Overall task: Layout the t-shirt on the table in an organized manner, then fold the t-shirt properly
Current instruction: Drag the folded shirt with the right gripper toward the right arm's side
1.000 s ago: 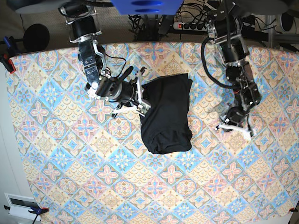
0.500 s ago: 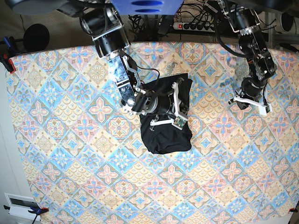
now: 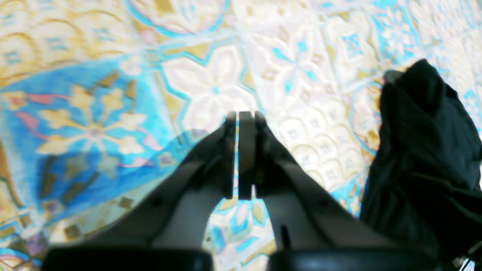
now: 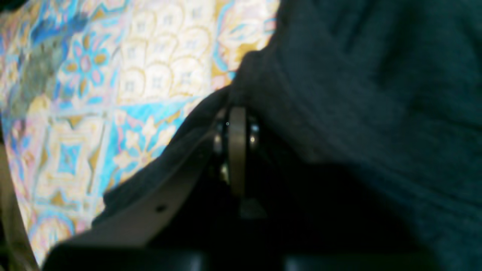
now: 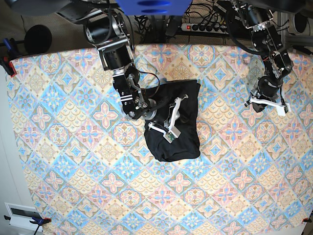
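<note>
The black t-shirt (image 5: 183, 144) lies bunched in a rough rectangle in the middle of the table (image 5: 73, 171). My right gripper (image 5: 168, 134) is down on its middle. In the right wrist view this gripper (image 4: 237, 113) is shut, its tips sunk into the dark t-shirt (image 4: 376, 94); I cannot tell if any cloth is pinched. My left gripper (image 5: 265, 104) hovers over bare table to the right of the garment. In the left wrist view it (image 3: 238, 116) is shut on nothing, and black fabric (image 3: 421, 150), seemingly the t-shirt, shows at the right edge.
Behind the table's far edge lie a power strip and cables (image 5: 200, 27). A clamp (image 5: 7, 66) grips the left edge. A white box (image 5: 22, 215) sits off the near left corner. Patterned cloth surrounds the garment on all sides.
My right gripper swept from the t-shirt's left edge across to its right side, then back toward its middle. My left arm moved up and right, away from the garment.
</note>
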